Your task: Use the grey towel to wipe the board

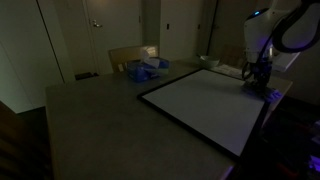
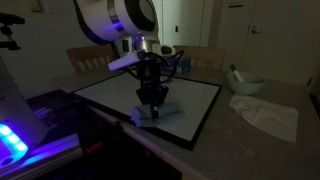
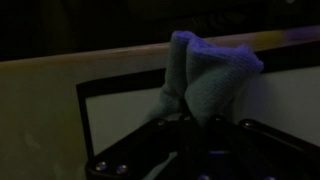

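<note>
The tool point(image 2: 150, 102) clenches the grey towel point(image 3: 205, 75) against the board point(image 2: 100, 95), the contact itself lost in darkness.

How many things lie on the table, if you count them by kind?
Boards: 1, the board
Cloths: 2, the grey towel on the board and a white cloth beside it
Bowls: 1, a pale bowl
Boxes: 1, a bluish tissue box at the far edge
Total: 5
</note>
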